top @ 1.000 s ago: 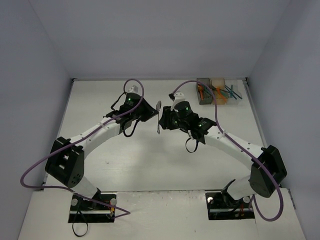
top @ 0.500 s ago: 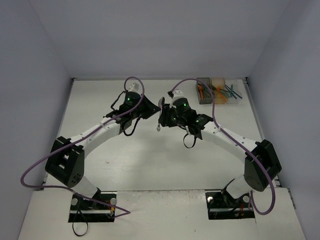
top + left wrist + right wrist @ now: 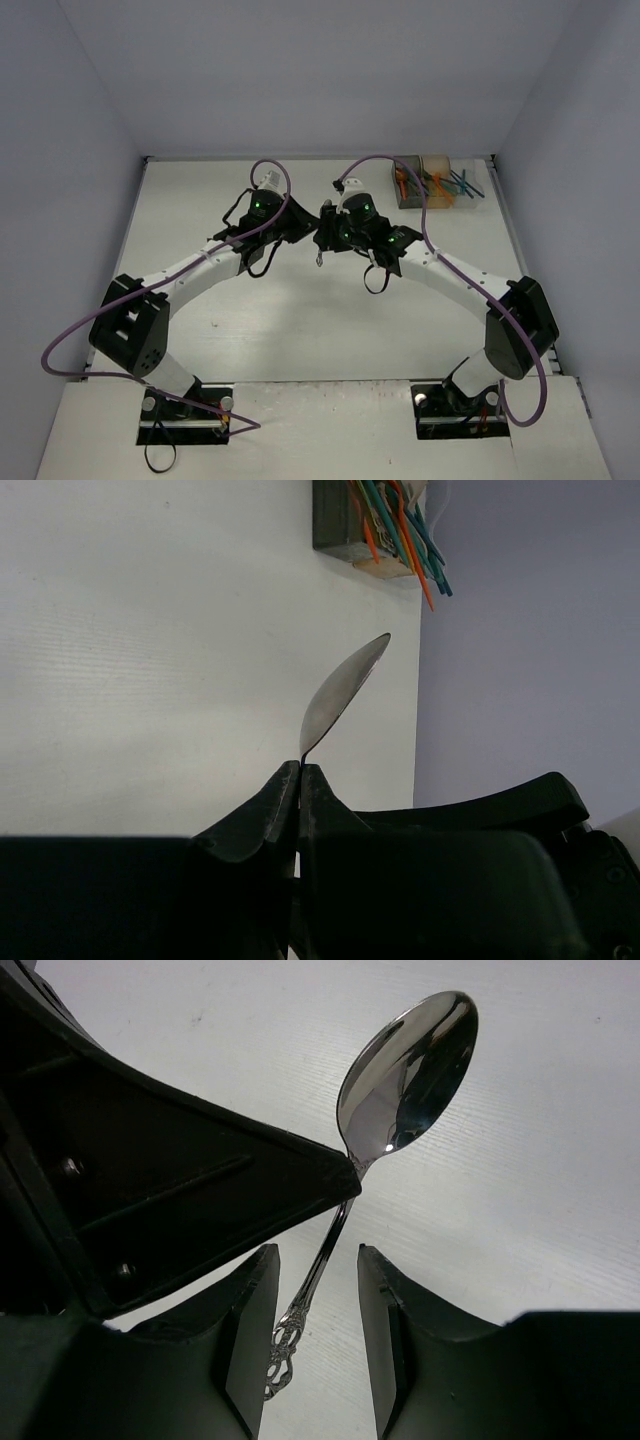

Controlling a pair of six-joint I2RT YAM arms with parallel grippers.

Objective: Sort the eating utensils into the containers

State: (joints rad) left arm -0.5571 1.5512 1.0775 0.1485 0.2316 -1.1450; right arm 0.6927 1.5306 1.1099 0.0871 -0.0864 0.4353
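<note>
While the right gripper stands spread, its fingers flank the ornate handle of the silver spoon, apparently without touching it. Left gripper: pressed together on the spoon's neck, bowl up, aloft over the table. Containers: far right corner, holding coloured utensils. Risks: a release before the right fingers close would drop the spoon; an off-centre squeeze on so thin a stem could pivot it.

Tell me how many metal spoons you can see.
1. The silver spoon is clamped in the left gripper, above the table. Others may be hidden among the utensils in the bins.
</note>
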